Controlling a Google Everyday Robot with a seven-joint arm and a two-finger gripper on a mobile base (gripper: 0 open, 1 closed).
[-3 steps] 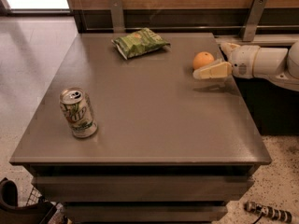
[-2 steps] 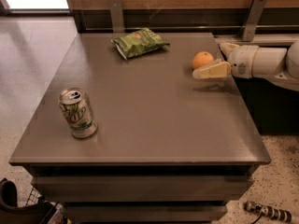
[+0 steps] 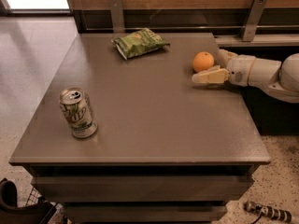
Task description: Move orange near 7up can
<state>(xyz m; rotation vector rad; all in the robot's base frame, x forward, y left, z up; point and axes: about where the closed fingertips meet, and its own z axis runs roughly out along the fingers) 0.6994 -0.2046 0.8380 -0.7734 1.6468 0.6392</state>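
Observation:
The orange (image 3: 203, 61) rests on the grey table (image 3: 154, 120) near its right edge. My gripper (image 3: 208, 67) reaches in from the right at table height. Its near finger (image 3: 209, 76) lies just in front of the orange, and the far finger (image 3: 225, 55) shows behind it, partly hidden. The jaws stand open with the orange between them. The 7up can (image 3: 77, 113) stands upright near the table's front left, far from the orange.
A crinkled green chip bag (image 3: 139, 42) lies at the back middle of the table. A wooden wall rail with metal brackets (image 3: 252, 17) runs behind it. A dark object (image 3: 18, 209) and a cable (image 3: 266, 211) lie on the floor in front.

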